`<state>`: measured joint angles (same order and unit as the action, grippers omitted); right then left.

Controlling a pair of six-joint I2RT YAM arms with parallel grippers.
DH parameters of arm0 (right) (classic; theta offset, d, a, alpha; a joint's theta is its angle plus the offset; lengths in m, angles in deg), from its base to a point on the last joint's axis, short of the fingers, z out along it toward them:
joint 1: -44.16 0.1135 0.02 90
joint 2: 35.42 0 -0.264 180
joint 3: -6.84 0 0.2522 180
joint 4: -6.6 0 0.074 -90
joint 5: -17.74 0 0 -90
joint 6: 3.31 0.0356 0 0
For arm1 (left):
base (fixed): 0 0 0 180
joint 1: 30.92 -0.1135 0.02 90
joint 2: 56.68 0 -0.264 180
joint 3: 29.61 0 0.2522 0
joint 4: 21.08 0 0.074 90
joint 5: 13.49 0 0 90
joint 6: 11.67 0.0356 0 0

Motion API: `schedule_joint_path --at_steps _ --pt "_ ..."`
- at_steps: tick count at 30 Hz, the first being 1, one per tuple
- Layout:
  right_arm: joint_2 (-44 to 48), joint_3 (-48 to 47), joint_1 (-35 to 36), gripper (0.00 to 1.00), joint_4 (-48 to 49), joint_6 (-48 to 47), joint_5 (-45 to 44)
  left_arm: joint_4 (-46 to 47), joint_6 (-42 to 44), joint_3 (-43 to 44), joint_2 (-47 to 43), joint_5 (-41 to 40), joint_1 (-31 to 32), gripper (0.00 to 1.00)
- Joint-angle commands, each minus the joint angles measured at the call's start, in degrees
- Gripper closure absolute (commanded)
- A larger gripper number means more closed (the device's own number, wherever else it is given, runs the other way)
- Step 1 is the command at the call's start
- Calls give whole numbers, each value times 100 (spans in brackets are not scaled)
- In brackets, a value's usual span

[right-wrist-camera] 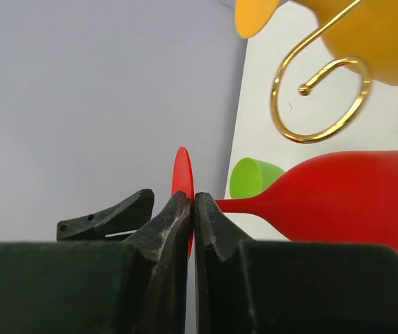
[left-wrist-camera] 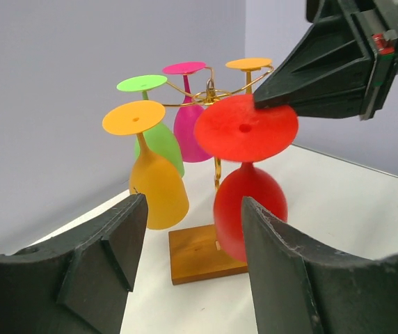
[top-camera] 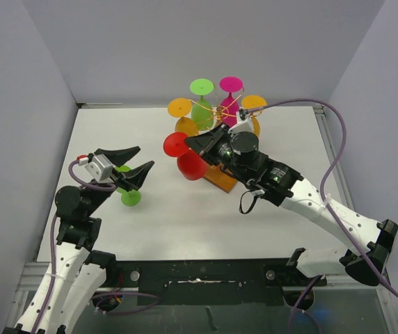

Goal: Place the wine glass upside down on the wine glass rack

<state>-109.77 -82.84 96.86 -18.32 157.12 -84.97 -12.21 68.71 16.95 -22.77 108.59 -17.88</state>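
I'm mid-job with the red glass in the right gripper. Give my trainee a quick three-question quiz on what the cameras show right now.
1. True or false: the right gripper is shut on the foot of the red wine glass.
2. Leaving the red one out, how many other glasses hang upside down on the wine glass rack? A) two B) four C) six
3. Fill in: the left gripper is ____ and holds nothing.

Key: 1 true. 2 B. 3 open.
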Motion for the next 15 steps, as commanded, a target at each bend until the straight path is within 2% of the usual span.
schedule_joint_path --at_steps 1,15 --pt "555 208 -90 100 -88 498 -914 113 -13 -10 -43 -268 8 46" --pt "1110 530 -331 100 -108 787 -1712 189 -30 -156 -36 -483 5 46"
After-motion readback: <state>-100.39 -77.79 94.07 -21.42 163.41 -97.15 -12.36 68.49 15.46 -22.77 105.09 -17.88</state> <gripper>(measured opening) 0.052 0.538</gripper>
